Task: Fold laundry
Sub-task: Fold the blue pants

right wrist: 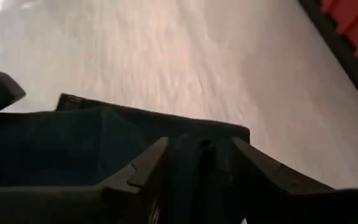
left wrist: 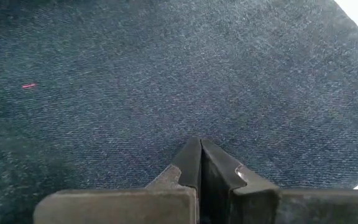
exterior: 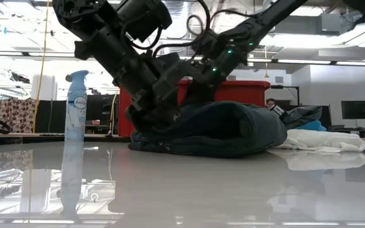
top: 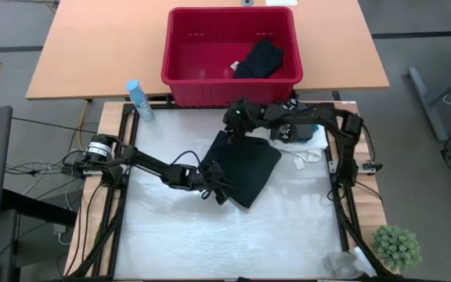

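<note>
A dark grey garment (top: 245,164), folded into a thick square, lies flat in the middle of the white table (top: 210,243). My left gripper (top: 219,188) is shut at the garment's near left edge, and its cloth (left wrist: 166,74) fills the left wrist view. My right gripper (top: 235,129) is open over the garment's far corner (right wrist: 73,143), which shows between and below its fingers. White and teal garments (top: 308,142) lie heaped at the table's far right. A black garment (top: 258,59) lies in the red basket (top: 190,47). My left gripper sets its shut fingertips (left wrist: 201,149) on the garment's upper face near its near left edge (top: 224,182). It comes slanting down from the table's left, and nothing shows between the fingers. The garment lies flat on the table. My right gripper: I cannot tell whether its open fingers touch the cloth.
The red basket stands on the wooden table beyond the far edge. A blue spray bottle (top: 139,100) stands at the far left corner, and a small green plant (top: 398,247) at the near right. Bare white surface stretches across the near half of the table.
</note>
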You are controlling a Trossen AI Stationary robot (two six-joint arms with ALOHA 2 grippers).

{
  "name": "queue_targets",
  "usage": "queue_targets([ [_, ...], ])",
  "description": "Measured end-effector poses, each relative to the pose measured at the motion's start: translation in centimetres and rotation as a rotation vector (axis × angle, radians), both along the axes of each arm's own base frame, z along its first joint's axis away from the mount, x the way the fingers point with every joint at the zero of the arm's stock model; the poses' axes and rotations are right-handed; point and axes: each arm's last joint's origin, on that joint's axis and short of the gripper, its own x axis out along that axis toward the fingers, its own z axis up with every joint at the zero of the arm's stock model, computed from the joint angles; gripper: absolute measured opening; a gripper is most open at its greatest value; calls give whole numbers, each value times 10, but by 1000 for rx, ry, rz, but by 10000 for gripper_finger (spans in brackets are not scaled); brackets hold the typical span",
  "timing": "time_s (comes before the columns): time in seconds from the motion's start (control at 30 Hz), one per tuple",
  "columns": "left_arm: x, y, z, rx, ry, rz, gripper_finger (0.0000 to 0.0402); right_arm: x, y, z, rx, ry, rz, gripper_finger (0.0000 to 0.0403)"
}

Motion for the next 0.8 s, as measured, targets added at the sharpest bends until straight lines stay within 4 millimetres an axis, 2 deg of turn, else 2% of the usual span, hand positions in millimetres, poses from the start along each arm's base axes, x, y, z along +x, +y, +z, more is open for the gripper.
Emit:
queue_targets([
  [0.13,0,0,-1,-3,2,2,0,9,-6,-2,22,103,33,185],
  [0.23,0,0,-1,-2,2,13,0,13,-10,-3,44,181,46,162],
  [0.33,0,0,-1,-2,4,14,0,14,-14,-4,52,229,56,112],
  [0.43,-1,0,-2,-3,12,18,0,13,-17,0,45,232,45,35],
  [0.47,-1,0,-2,-6,12,22,0,13,-18,2,34,230,40,24],
  [0.67,-2,2,-3,-11,14,55,0,12,-30,22,0,231,-16,26],
  [0.8,-2,2,-3,-6,11,78,0,7,-35,25,-11,269,-85,27],
])
